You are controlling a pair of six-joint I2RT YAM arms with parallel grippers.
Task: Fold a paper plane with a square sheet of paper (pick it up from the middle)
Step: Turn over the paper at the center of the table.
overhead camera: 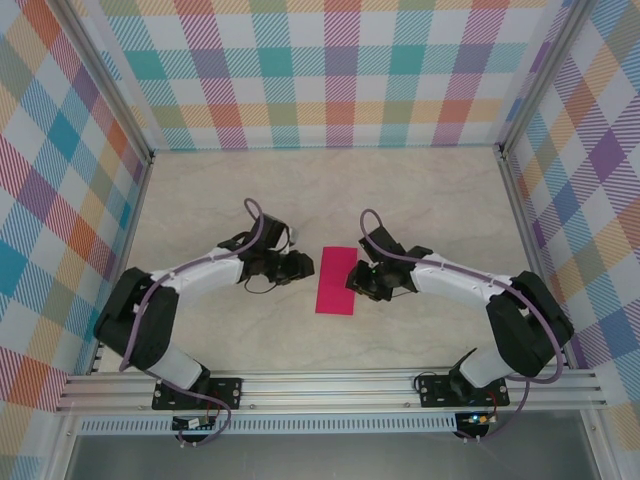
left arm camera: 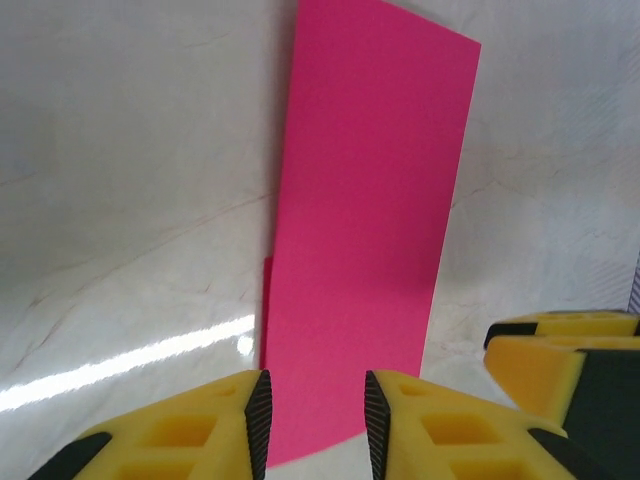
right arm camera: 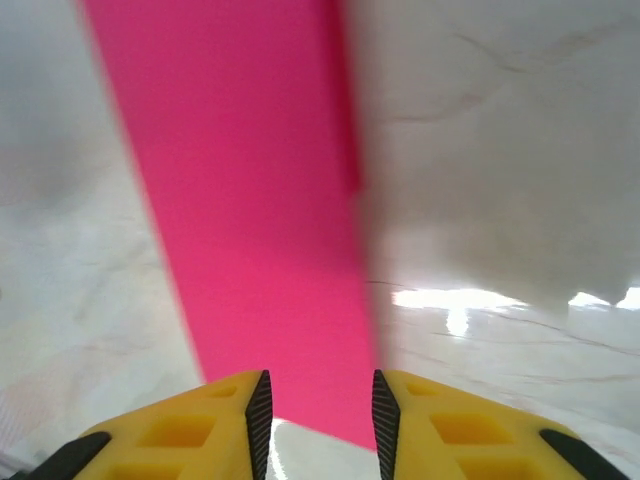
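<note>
The magenta-pink sheet of paper (overhead camera: 337, 280) lies flat on the table as a narrow rectangle, about half as wide as it is long. A thin strip of a lower layer peeks out along one long edge. My left gripper (overhead camera: 305, 266) sits just left of it, and my right gripper (overhead camera: 352, 281) is at its right edge. In the left wrist view the paper (left arm camera: 365, 230) stretches away ahead of the left gripper (left arm camera: 316, 420), whose jaws stand open with nothing held. In the right wrist view the paper (right arm camera: 250, 200) runs ahead of the open, empty right gripper (right arm camera: 316, 420).
The pale marble tabletop (overhead camera: 420, 200) is fenced by checked walls and a metal frame (overhead camera: 330, 385) along the near edge. The right gripper's yellow fingers (left arm camera: 560, 350) show at the right of the left wrist view, close to the paper.
</note>
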